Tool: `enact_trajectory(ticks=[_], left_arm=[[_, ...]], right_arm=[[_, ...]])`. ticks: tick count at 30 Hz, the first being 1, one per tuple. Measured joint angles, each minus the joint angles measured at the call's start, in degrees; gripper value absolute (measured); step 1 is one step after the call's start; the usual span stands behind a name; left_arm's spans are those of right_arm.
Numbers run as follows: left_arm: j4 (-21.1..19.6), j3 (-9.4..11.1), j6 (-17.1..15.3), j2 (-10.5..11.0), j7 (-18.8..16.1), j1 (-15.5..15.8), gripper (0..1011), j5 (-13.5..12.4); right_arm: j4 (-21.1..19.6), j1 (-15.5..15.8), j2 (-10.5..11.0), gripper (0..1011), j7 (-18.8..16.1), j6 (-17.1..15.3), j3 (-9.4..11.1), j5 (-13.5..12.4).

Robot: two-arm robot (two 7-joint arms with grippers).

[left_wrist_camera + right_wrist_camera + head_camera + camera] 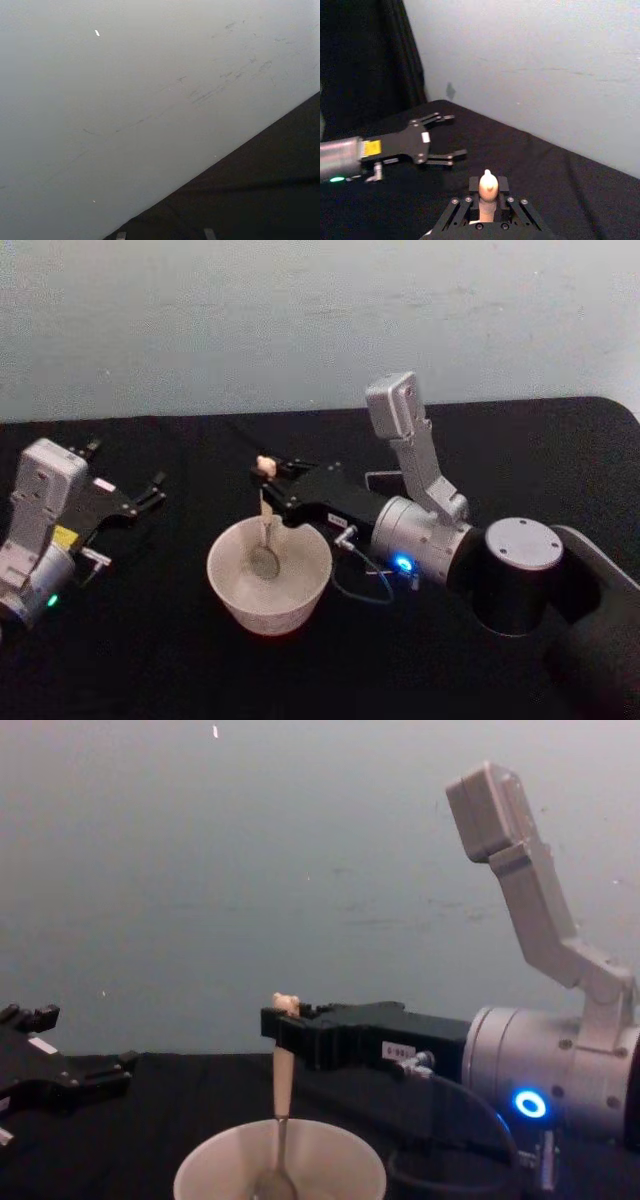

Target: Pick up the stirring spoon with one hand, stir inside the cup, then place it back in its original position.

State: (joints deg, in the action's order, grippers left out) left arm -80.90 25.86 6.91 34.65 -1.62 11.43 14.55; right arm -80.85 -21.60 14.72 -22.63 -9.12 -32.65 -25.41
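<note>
Right claw (268, 480) is clamped on the spoon (265, 528), high on the beige handle and just under the bear head (266, 465). It hangs over the cup (285, 612), which stands on the black tabletop (150, 660). The spoon is nearly upright. Its metal bowl sits low inside the cup near the centre, but contact with the cup floor cannot be confirmed. The arm reaches in from the cup's 3 o'clock. Left claw (155, 490) is parked at the cup's 9 o'clock, well apart, fingers spread and holding nothing.

Judged step: stirring.

1. Move the spoon in small circles well inside the rim. The cup looks light and unrestrained, so a push on the wall would probably slide or tip it.
2. Hold the height constant. Pressing down could make the handle slip in the grip.
3. Keep the handle near vertical, so the thin neck clears the rim.
4. Lift straight up before travelling to the dark box (380, 477), partly hidden behind the arm at the cup's 2 o'clock.
</note>
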Motion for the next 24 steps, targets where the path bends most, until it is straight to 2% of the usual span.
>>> enact_trajectory(ticks=[5, 8, 15, 24], left_arm=[[0.0, 0.0, 0.0, 0.0, 0.0, 0.0, 1001, 0.0], [0.0, 0.0, 0.0, 0.0, 0.0, 0.0, 1001, 0.0], [0.0, 0.0, 0.0, 0.0, 0.0, 0.0, 1001, 0.0], [0.0, 0.0, 0.0, 0.0, 0.0, 0.0, 1001, 0.0]], right_arm=[[1.1, -0.5, -0.3, 213, 0.5, 0.1, 1.0, 0.5], [0.6, -0.3, 0.2, 213, 0.5, 0.0, 1.7, 0.6], [-2.8, 2.0, 2.7, 213, -0.5, -0.7, 3.0, 0.1], [-8.8, 5.7, 7.1, 213, -3.2, -2.5, 4.0, -2.8]])
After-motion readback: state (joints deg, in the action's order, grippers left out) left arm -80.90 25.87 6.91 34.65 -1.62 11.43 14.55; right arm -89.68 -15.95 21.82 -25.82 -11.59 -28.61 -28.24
